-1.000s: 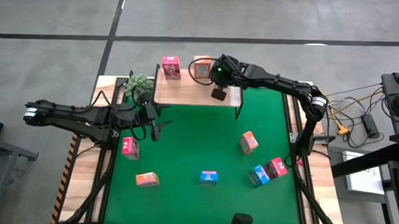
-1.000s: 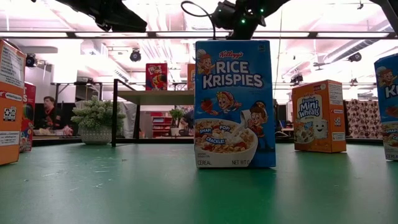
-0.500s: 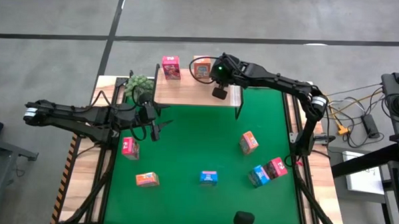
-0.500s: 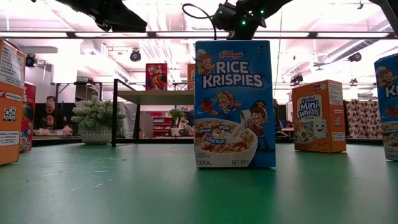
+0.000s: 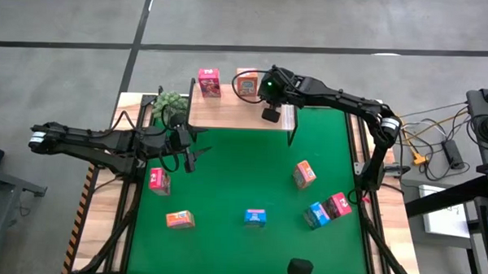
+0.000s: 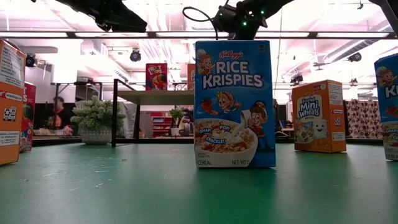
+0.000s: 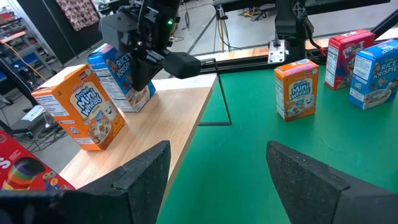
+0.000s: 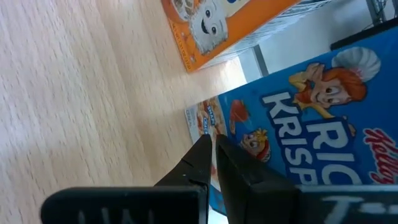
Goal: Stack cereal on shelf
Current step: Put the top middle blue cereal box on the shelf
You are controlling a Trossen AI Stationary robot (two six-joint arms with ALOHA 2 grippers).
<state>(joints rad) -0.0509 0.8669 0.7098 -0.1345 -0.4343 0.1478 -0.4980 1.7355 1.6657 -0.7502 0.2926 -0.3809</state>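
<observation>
**Right arm reaching over the shelf, three boxes standing on the board**

The shelf [image 5: 228, 116] is sitting at the far edge of the green mat [image 5: 242, 182], with the plant [image 5: 170, 103] just beside its left end. A pink-red box [image 5: 208, 82], an orange box [image 5: 246, 85] and a blue box [image 7: 122, 78] are standing on it; the board's near half is lying bare. Six more boxes are resting on the mat: a pink-red one [image 5: 159, 180] and an orange one [image 5: 179, 220] on the left, a blue one [image 5: 255, 217] near the front middle, an orange one [image 5: 304, 173] and a blue and pink-red pair [image 5: 328, 209] on the right. The mat's centre is staying open.

The right gripper [image 5: 269, 113] is hovering over the shelf's right part, arm stretching in from the right, fingers pressed together and holding nothing, tips close to the blue box. The left gripper [image 5: 196, 155] is waiting over the mat's left side, fingers spread wide, pointing toward the shelf
</observation>
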